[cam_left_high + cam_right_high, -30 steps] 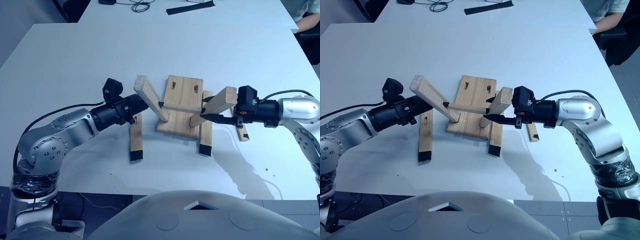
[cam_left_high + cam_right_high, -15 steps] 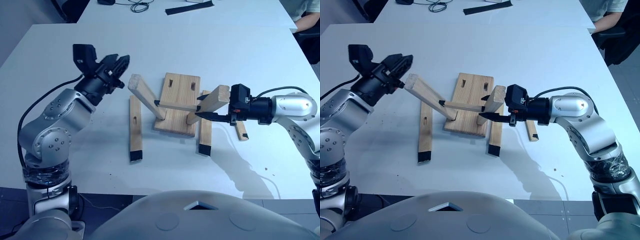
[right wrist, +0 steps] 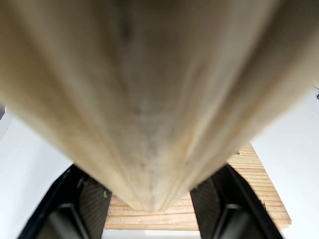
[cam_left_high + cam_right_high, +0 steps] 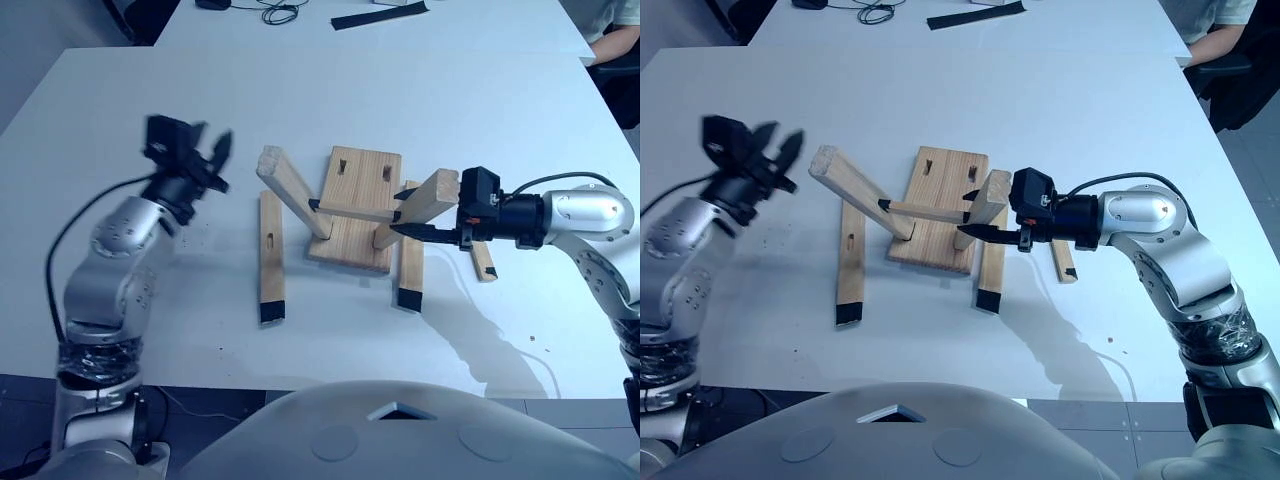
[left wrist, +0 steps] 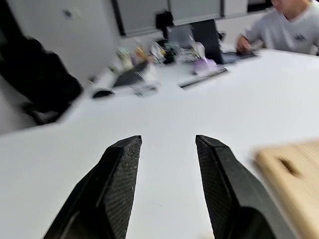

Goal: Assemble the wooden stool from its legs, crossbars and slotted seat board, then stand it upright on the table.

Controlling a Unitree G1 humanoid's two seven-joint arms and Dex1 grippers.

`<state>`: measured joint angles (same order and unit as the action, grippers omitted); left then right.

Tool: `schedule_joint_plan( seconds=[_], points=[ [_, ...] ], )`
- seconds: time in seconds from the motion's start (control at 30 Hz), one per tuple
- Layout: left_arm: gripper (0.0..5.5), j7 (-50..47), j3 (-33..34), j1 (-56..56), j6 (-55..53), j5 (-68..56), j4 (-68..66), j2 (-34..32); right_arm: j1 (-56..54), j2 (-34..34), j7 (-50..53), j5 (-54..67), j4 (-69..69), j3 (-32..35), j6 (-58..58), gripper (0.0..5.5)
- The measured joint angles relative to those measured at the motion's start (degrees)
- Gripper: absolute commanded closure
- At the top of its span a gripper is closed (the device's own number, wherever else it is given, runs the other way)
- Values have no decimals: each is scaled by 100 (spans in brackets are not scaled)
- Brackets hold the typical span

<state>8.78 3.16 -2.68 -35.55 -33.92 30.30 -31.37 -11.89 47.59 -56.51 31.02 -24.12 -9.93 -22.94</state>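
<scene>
The right gripper pinches one leg, joined by a crossbar to a second leg, and these stand tilted on the board in the middle of the table, while the left gripper hangs off to the left, apart from the wood, fingers spread wide.

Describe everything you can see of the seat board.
The seat board is a pale wooden rectangle with visible grain, lying flat on the white table. Two small slots are cut near its far end. Two tilted legs joined by a crossbar stand over it, their lower ends apparently resting on its surface. The right gripper is shut on one leg. A loose leg lies along its right edge; whether they touch is unclear.
</scene>
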Motion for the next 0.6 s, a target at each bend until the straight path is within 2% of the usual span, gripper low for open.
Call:
schedule_joint_plan(
  seconds=[0.03,0.27,0.4,0.6],
  points=[
    [346,-77,-340,-8,-289,-464,386,324,-44,-25,-20,6,23,-23,-13,346],
    [346,-1221,-349,-496,-1377,-1065,500,986,-39,26,-202,34,217,171,-66,346],
    [346,-1237,-344,-746,-1740,-1044,500,892,-105,25,-240,4,279,146,-76,346],
    [346,-717,-245,-664,-1758,-1025,636,398,-160,-34,-329,-47,279,57,-31,346]
  ],
)
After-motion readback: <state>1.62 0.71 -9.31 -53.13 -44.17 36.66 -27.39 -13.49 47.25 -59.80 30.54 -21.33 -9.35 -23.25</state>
